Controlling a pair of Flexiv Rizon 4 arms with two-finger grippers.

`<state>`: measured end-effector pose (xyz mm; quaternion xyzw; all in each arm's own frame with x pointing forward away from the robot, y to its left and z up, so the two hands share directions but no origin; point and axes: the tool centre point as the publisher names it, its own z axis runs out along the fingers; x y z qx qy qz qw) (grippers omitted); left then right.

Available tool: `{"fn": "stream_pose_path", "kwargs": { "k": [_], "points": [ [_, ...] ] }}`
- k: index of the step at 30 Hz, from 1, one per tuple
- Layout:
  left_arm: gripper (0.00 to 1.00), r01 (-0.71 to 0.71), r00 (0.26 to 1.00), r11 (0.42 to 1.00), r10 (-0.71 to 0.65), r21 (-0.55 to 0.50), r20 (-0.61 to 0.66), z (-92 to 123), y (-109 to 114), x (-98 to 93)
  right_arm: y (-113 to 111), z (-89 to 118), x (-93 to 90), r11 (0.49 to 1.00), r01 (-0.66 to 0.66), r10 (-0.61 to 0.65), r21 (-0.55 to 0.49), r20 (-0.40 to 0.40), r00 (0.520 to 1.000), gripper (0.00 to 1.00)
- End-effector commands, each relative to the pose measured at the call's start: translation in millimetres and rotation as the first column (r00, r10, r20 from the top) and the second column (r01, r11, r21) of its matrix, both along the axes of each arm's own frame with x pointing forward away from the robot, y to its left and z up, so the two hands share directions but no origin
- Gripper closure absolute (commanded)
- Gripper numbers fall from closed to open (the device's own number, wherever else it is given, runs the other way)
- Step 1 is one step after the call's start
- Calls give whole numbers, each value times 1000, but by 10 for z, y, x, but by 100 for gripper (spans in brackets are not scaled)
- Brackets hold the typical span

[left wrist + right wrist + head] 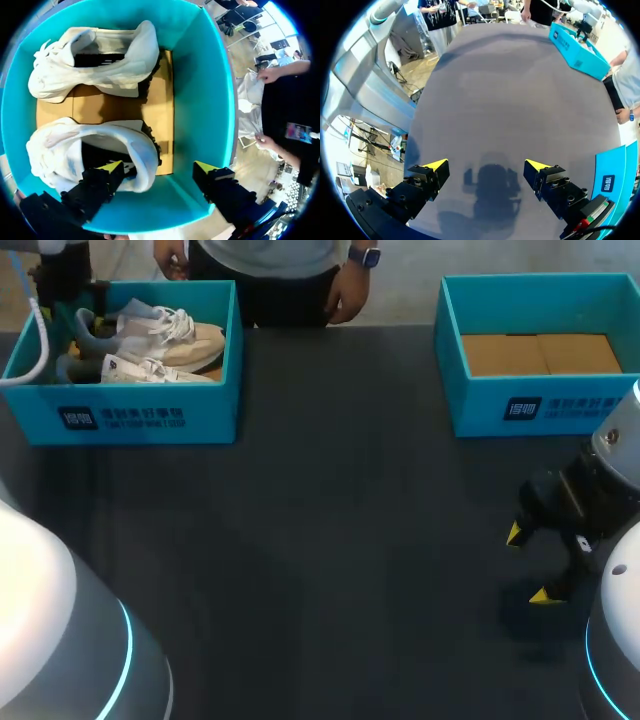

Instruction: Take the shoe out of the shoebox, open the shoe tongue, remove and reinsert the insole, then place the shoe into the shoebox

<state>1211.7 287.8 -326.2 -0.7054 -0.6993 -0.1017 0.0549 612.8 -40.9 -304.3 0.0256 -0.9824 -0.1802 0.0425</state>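
Observation:
Two white shoes lie side by side in the teal shoebox (150, 415) at the table's far left. In the left wrist view the farther shoe (100, 60) lies untouched, and the nearer shoe (85, 145) is right under my left gripper (159, 169). That gripper is open. One yellow fingertip (113, 167) sits in the nearer shoe's opening at the heel, the other (205, 170) near the box's inner wall. In the head view my left arm (62, 285) comes down over the box's far left corner. My right gripper (528, 564) hangs open and holds nothing, low over the bare table at the right.
A second teal box (520, 405) with only a brown cardboard floor stands at the far right. The dark tabletop (330, 520) stretches between the boxes and toward me. A person's hand (345, 302) is at the table's far edge.

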Motion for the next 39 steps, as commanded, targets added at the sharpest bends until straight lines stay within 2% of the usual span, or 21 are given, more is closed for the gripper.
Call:
{"fn": "stream_pose_path", "kwargs": {
  "k": [1,8,14,21,31,39],
  "points": [
    [0,2,1000,999,-1,-38,31,241,-21,-181,6,-7,-8,1000,1,-1,-2,2,1000,0],
    [0,18,1000,993,-15,-120,27,569,-105,-307,6,-7,-8,1000,1,-1,-2,2,1000,0],
    [0,24,999,991,-20,-129,37,836,-147,-477,6,-7,-8,1000,1,-1,-2,2,1000,0],
    [0,11,999,988,-5,-151,36,1144,-108,-816,6,-7,-8,1000,1,-1,-2,2,1000,0],
    [0,11,1000,983,-10,-184,7,1284,-117,-1211,6,-7,-8,1000,1,-1,-2,2,1000,0],
    [0,5,1000,983,-7,-181,-7,1190,-84,-1434,6,-7,-8,1000,1,-1,-2,2,1000,0]
  ]
}}
